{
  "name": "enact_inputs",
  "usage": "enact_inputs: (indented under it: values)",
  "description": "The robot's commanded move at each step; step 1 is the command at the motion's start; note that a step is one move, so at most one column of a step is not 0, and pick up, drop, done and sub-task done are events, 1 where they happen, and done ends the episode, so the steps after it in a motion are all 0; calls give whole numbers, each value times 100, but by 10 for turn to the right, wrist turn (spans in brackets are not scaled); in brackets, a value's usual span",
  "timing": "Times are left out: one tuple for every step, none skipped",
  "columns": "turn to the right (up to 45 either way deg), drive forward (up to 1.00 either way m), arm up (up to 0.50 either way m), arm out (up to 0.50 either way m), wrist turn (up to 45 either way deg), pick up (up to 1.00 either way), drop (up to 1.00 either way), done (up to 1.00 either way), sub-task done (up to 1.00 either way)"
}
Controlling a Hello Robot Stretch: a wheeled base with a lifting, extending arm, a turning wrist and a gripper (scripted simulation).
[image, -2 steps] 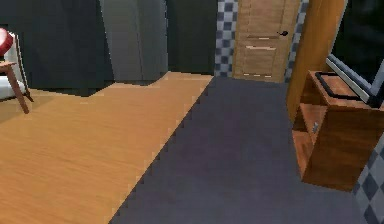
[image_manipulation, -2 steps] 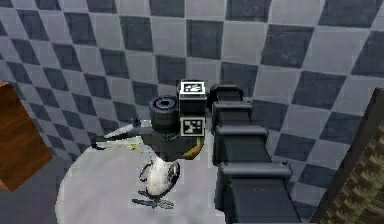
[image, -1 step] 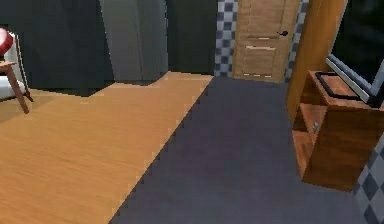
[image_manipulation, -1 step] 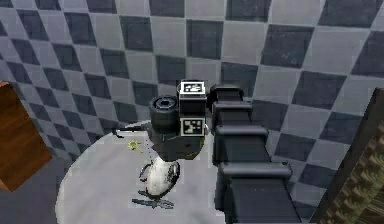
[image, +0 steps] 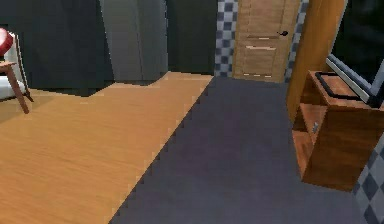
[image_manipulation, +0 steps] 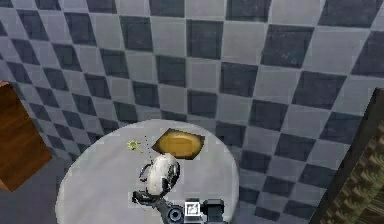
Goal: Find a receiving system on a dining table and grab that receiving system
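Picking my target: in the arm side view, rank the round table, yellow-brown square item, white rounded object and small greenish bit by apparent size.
1. round table
2. yellow-brown square item and white rounded object: about alike, the white one nearer the camera, so unranked
3. small greenish bit

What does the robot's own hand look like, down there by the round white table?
The hand is a small dark body with two thin dark fingers. Just to its right in the arm side view sits one little white square with a black mark, like a printed tag.
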Motion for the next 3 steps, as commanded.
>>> enact_inputs:
  values:
    - [0, 0, 0, 0, 0, 100, 0, 0, 0]
    - [0, 0, 10, 0, 0, 0, 0, 0, 0]
    - [0, 0, 0, 0, 0, 0, 0, 100, 0]
